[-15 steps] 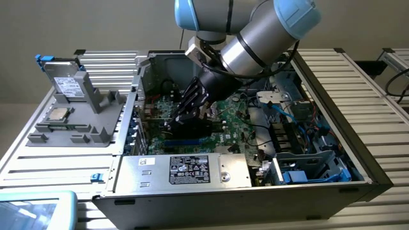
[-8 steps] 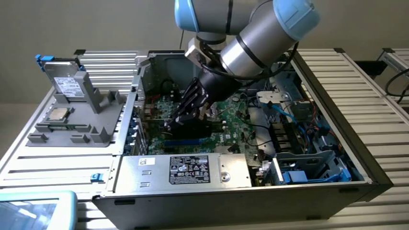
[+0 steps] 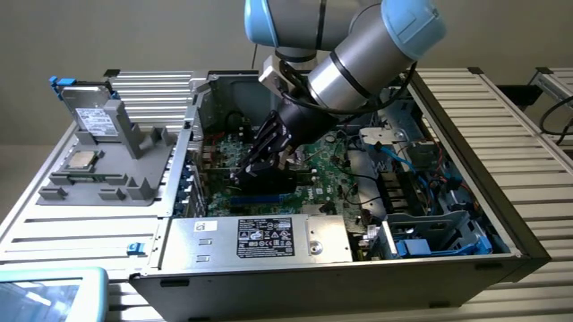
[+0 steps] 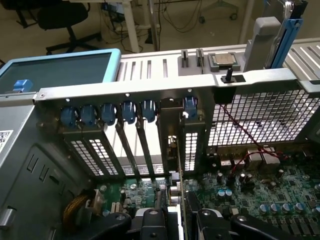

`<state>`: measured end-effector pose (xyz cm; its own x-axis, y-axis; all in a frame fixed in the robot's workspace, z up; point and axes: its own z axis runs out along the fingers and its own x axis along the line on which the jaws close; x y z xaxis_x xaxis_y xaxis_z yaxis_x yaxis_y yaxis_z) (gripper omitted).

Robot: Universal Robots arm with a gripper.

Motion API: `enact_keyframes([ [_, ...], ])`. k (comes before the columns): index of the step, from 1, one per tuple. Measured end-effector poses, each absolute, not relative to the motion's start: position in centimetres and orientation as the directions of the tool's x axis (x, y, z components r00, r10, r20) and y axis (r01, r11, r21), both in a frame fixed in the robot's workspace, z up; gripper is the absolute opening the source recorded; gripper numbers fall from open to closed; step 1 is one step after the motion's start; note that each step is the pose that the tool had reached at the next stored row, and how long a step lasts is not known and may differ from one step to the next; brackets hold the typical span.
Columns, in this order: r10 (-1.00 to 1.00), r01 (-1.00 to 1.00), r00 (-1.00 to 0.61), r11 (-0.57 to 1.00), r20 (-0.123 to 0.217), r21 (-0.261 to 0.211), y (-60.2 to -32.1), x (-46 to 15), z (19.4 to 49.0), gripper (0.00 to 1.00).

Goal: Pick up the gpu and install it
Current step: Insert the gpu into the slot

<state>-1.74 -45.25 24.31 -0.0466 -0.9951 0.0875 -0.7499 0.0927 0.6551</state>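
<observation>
In the exterior view the gpu (image 3: 262,176) is a small black-faced card, held on edge just above the green motherboard (image 3: 336,171) inside the open computer case. My gripper (image 3: 267,163) reaches down into the case and is shut on the card from above. In the wrist view the gpu (image 4: 178,167) appears edge-on as a thin green board running toward the rear slot openings. My gripper (image 4: 177,226) has a black finger on each side of it. The card's lower edge and the slot under it are hidden in the wrist view.
A row of blue slot clips (image 4: 129,111) lines the case's rear wall. The labelled power supply (image 3: 264,238) fills the case's front, with a drive cage (image 3: 439,235) and cables at the exterior view's right. Outside the case, a grey stand (image 3: 117,174) holds a silver drive (image 3: 94,117) and a processor (image 3: 82,159).
</observation>
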Motion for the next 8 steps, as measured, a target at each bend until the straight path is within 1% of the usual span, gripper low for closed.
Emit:
enact_keyframes([
  [8, -0.995, -0.75, -0.047, 0.092, 0.087, 0.654, -45.24, -1.67, 24.29, 0.28],
])
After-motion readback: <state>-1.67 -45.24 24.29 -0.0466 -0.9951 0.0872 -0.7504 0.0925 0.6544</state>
